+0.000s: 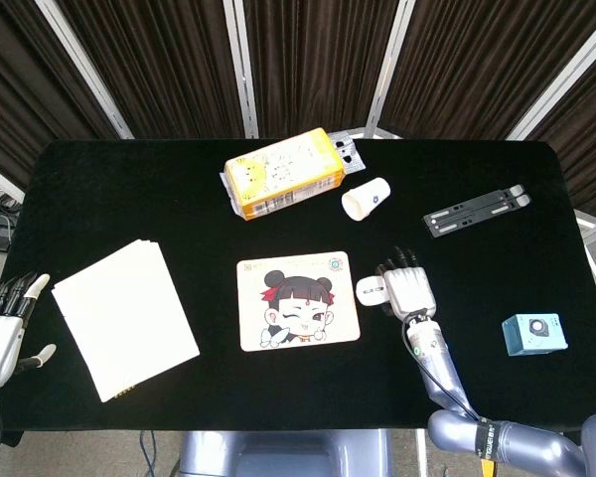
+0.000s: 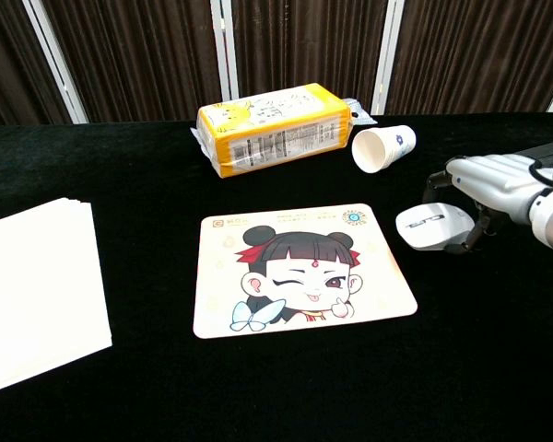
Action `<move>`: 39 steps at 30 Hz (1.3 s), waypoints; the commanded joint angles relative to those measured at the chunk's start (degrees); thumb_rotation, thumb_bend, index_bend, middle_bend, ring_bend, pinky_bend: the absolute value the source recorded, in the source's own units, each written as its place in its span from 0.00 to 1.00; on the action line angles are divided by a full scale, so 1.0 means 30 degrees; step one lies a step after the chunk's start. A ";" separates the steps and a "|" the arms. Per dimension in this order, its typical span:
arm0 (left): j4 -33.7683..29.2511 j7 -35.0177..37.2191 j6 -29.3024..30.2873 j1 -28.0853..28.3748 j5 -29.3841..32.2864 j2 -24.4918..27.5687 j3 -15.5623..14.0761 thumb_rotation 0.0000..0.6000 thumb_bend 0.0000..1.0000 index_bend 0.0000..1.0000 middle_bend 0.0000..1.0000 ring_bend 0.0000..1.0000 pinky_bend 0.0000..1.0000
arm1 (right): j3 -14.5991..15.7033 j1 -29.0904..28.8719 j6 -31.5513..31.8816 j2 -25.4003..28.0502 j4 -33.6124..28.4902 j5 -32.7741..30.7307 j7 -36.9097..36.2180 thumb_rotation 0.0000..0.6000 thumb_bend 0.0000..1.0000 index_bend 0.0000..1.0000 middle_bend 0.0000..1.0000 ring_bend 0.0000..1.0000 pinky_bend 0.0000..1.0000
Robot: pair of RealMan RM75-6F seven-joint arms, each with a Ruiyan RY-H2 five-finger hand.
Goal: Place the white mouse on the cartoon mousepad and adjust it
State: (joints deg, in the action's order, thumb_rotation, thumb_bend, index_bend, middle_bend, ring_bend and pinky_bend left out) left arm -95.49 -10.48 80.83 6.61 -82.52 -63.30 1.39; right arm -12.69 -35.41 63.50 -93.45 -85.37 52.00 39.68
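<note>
Right hand (image 2: 487, 180) gripping small white computer mouse (image 2: 430, 226), just beside cartoon-girl rectangular mousepad (image 2: 300, 268), left hand (image 1: 4, 323) idle, fingers apart

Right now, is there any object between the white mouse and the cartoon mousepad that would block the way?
No, nothing visible stands between them. The right hand holds the white mouse just off the right edge of the cartoon mousepad, with only bare black tablecloth in the gap. The paper cup lies farther back, out of the path.

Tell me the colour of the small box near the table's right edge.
The small box is light blue, seen best in the head view.
</note>
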 commanded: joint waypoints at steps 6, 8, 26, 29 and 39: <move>-0.0042 0.0088 -0.0043 0.0011 0.0021 0.0036 -0.0005 1.00 0.20 0.00 0.00 0.00 0.00 | -0.1648 -0.0700 0.1537 -0.1243 -0.1401 -0.3076 0.1475 1.00 0.28 0.53 0.27 0.00 0.04; -0.0053 0.0162 -0.0061 0.0015 0.0029 0.0057 -0.0004 1.00 0.20 0.00 0.00 0.00 0.00 | -0.1910 -0.1068 0.2105 -0.1763 -0.1526 -0.3625 0.2187 1.00 0.28 0.53 0.27 0.00 0.03; -0.0204 0.0664 -0.0313 0.0056 0.0207 0.0263 -0.0011 1.00 0.20 0.00 0.00 0.00 0.00 | -0.1900 -0.3617 0.3399 -0.5973 -0.0633 -0.5149 0.4594 1.00 0.28 0.53 0.27 0.00 0.01; -0.0256 0.0604 -0.0336 0.0060 0.0279 0.0268 0.0003 1.00 0.20 0.00 0.00 0.00 0.00 | -0.1865 -0.3791 0.3395 -0.6453 -0.0213 -0.5042 0.4505 1.00 0.28 0.53 0.27 0.00 0.01; -0.0359 0.0418 -0.0479 0.0106 0.0383 0.0319 -0.0025 1.00 0.20 0.00 0.00 0.00 0.00 | -0.1854 -0.4257 0.3247 -0.7323 0.1144 -0.4646 0.4547 1.00 0.27 0.53 0.27 0.00 0.00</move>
State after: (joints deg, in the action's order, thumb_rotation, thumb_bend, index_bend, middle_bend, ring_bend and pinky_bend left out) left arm -96.57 -9.22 79.39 6.93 -81.38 -62.34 1.32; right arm -18.20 -48.09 73.38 -115.24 -82.12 38.20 53.27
